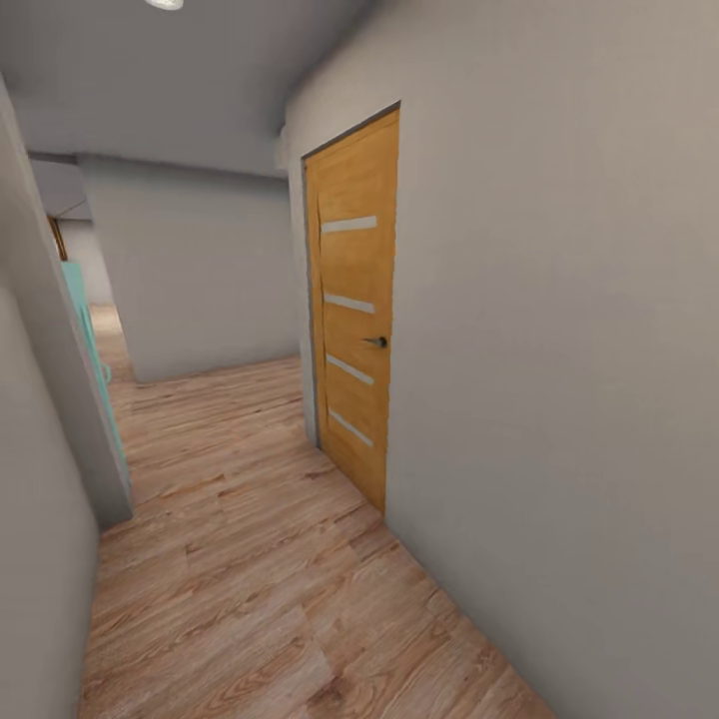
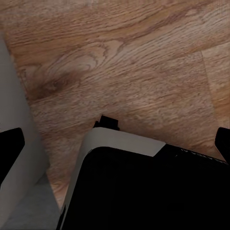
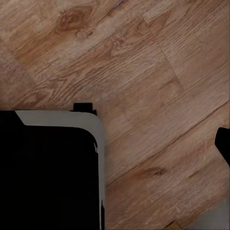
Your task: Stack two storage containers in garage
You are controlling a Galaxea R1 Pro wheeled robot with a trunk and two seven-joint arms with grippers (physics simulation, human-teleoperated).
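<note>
Tool fingertips [image 2: 10, 148] above wood-plank flooring [image 2: 134, 62]

Ahead of me a plank floor [image 1: 250, 559] runs up the frame's middle, a wall [image 1: 559, 399] on the right holding a door [image 1: 352, 320], another wall [image 1: 40, 499] at lower left.

- My head view is evenly and softly lit; a ceiling lamp [image 1: 165, 4] glows white at the top edge.
- The walls [image 1: 559, 350] lean and bow toward the frame's edges.
- The wooden door [image 1: 352, 315] looks slightly soft.
- Below my wrists the plank floor [image 2: 143, 72] is dimmer, its grain blurred.
- My base [image 3: 48, 172] renders almost featureless black.
</note>
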